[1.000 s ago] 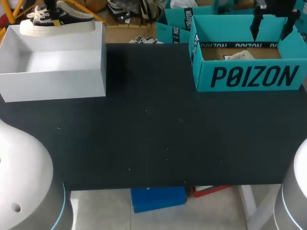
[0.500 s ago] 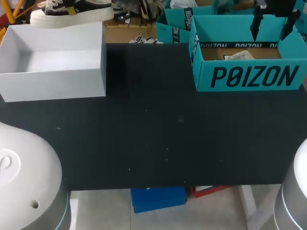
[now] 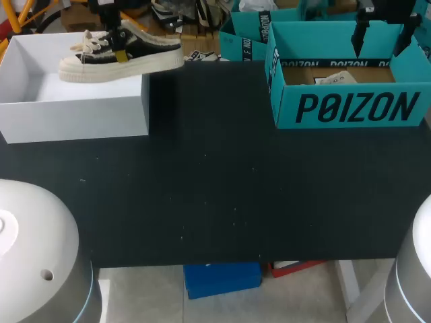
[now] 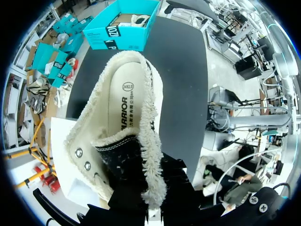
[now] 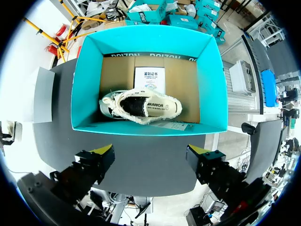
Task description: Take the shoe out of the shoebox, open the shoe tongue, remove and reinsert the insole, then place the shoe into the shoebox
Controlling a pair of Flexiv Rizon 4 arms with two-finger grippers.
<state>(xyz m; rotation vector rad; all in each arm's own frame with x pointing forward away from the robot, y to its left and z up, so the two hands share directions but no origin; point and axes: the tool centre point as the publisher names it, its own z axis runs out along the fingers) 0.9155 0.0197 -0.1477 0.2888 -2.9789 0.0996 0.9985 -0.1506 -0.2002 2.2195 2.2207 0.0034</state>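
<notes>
1. The left gripper [image 3: 116,48] is clamped on the shoe [image 3: 151,55] at its laced middle. It holds the shoe level above the white box [image 3: 74,111], with the heel out past the box's wall, probably ready to be set on the open table [image 3: 215,188].
2. The fleece-lined collar faces the left wrist camera, leaving the insole [image 4: 123,101] exposed.
3. The right gripper [image 5: 150,151] hovers over the teal shoebox [image 5: 82,89] with its fingers wide apart; a second shoe [image 5: 139,106] lies inside.

Both arms: fat white rounded shells. L arm [image 3: 30,249] has a small dark hole & thin pale-blue ring at the joint; R arm [image 3: 417,269] same ring. R gripper [image 5: 150,151]: black blocky fingers, yellow tips [image 5: 102,149]. L gripper [image 3: 113,42]: black too, w/ cross-head screws [image 4: 257,203] nr its mount.
</notes>
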